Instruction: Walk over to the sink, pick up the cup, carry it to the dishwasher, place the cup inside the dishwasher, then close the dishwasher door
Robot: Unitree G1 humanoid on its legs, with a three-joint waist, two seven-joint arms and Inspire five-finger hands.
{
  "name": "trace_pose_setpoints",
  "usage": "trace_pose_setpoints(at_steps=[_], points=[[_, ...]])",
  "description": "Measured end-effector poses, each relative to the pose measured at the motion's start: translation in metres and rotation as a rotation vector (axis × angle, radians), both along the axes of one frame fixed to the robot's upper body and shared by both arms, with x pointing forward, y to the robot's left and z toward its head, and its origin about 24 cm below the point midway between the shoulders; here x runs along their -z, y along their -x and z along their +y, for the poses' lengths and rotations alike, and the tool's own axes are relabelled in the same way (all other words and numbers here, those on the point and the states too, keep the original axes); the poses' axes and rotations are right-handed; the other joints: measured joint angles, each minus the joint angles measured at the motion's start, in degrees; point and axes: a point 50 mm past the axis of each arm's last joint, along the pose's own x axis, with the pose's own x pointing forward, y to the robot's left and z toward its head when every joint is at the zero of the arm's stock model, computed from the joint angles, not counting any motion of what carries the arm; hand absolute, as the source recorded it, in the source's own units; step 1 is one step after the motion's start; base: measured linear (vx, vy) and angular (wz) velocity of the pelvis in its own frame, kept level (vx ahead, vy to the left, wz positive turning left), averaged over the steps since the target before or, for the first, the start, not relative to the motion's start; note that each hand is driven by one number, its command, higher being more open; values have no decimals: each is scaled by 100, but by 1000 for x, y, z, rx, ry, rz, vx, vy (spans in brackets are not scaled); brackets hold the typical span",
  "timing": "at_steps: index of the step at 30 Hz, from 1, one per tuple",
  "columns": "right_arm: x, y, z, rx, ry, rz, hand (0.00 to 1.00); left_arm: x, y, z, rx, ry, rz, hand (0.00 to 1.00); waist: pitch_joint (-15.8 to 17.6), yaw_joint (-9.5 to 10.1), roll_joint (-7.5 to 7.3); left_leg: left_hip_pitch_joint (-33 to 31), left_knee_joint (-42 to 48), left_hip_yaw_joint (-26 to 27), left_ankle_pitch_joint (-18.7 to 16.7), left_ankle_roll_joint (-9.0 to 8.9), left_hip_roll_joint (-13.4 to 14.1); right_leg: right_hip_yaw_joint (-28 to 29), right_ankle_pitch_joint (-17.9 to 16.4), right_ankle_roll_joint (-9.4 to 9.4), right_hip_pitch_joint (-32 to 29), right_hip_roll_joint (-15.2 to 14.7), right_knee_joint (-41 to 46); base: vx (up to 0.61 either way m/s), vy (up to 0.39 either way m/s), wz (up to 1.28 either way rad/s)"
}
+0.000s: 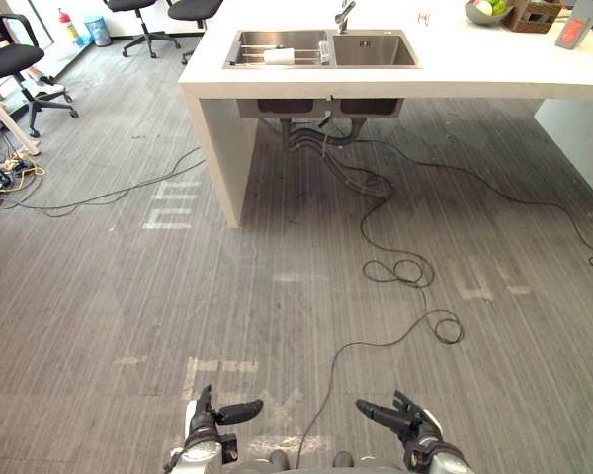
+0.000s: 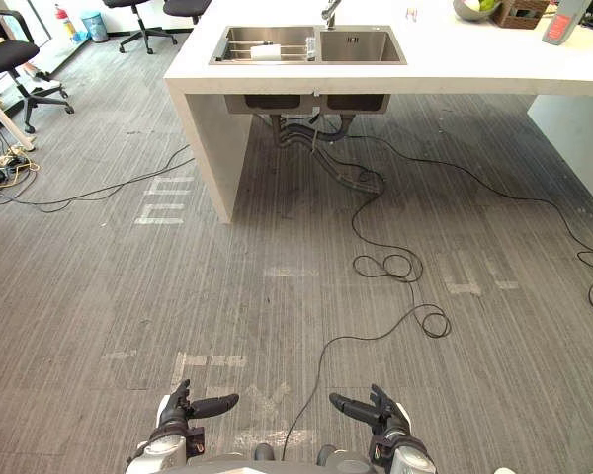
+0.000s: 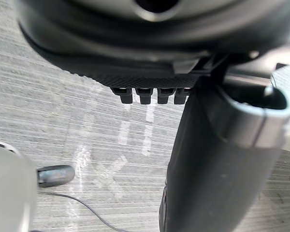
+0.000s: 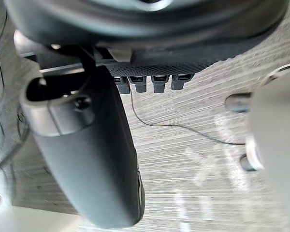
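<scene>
White cup (image 1: pixel 279 56) in sink (image 1: pixel 374 49) is judged light, rigid; best gripped round body. Left hand (image 1: pixel 206 420), right hand (image 1: pixel 411 421) held open, empty.

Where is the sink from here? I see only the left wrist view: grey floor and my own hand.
Observer: The sink is ahead, set in a white counter.
Operator: Is the cup there?
Observer: A white object lies on a rack in the sink's left basin. It may be the cup, but it is too small to tell.
Operator: What does the right hand hold?
Observer: Nothing. The right hand is low in front, with its fingers straight.
</scene>
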Motion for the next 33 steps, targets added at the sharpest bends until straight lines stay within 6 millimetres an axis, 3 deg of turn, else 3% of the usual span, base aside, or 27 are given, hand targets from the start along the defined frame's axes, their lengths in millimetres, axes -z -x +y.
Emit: trace_pose_setpoints(at_steps=[6,13,18,21,26,29,33], points=[[3,5,1,-7,1,10,100,11,18,0,-10,-2,96,100,-16,1,-25,-19,-106,-48,97,131,-20,-283,-27,-28,44,-43,2,-18,-13,20],[6,4,1,-54,-1,21,100,12,20,2,-51,9,106,100,-35,10,-57,-75,-62,309,87,103,-115,-729,-169,118,164,-285,168,-14,42,37],[8,5,-6,-64,3,43,100,13,19,9,-105,19,91,100,36,44,-82,-673,1177,1076,-330,-168,-34,-1042,-396,233,129,-643,637,-12,105,40],[9,7,-10,-9,-15,41,100,13,20,12,-117,33,89,100,121,93,-52,-521,1098,1258,-430,-86,-63,-1064,-516,320,137,-713,828,-32,96,7],[11,15,-16,111,-50,50,100,14,21,12,-90,38,110,100,118,-42,-29,-180,139,1405,-76,483,-253,-960,-591,314,-84,-747,1042,-81,26,-8],[15,29,-20,179,-65,91,100,16,21,8,-71,57,120,100,113,-94,-21,-111,-10,1488,-41,500,-278,-882,-641,334,-138,-755,1103,-6,-28,-15],[18,43,-20,274,-88,110,100,17,18,3,5,55,136,100,111,-178,-29,-108,-137,1615,-23,603,-413,-794,-951,385,-566,-1050,1906,75,-27,-18]])
